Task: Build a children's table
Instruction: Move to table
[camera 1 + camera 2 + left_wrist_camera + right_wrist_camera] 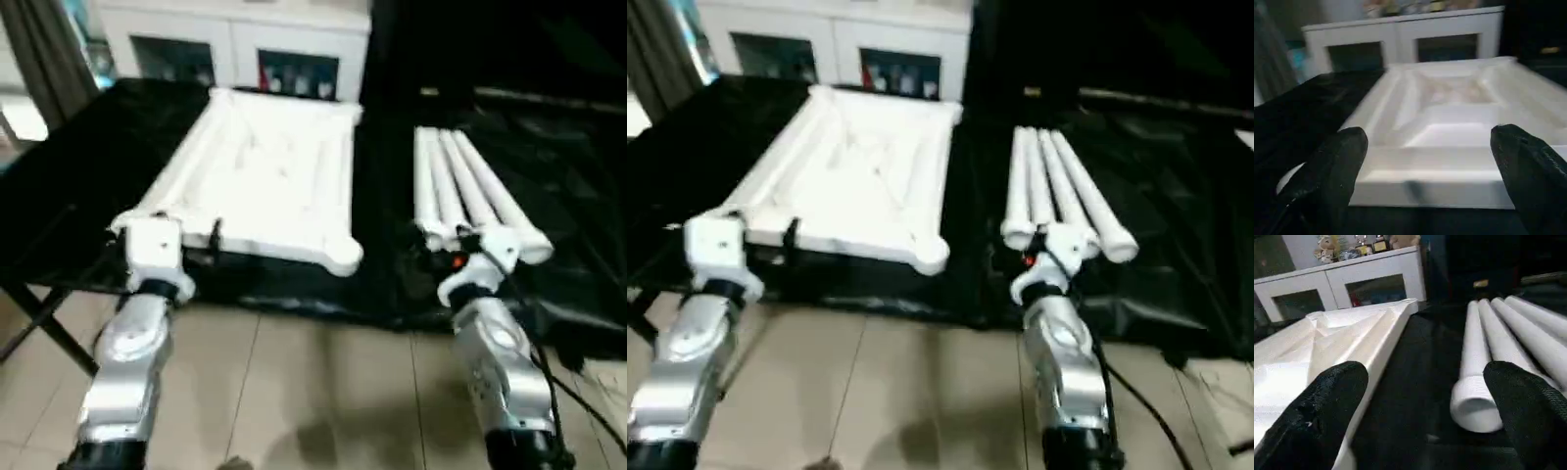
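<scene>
the tabletop (269, 181) is lying underside up on the black-draped work table (88, 166), on the robot's left half, and the four legs (470, 196) are lying side by side on the right half, close together, their long axes running away from the robot with the open collared ends facing it. the right gripper (1425, 421) is hovering just short of those near ends with its two black fingers (1327, 406) spread wide and nothing between them; the nearest leg end (1476, 406) is sitting a little toward one finger rather than centred in the gap. the left gripper (1425, 176) is facing the tabletop's near edge, its fingers spread wide too and holding nothing. so the right arm is clearly the nearer one to the legs, and the move looks like a straight reach forward along a leg's length to take it by the collar. count: one tabletop, four legs, two grippers, and a white cabinet (235, 49) standing behind the table
</scene>
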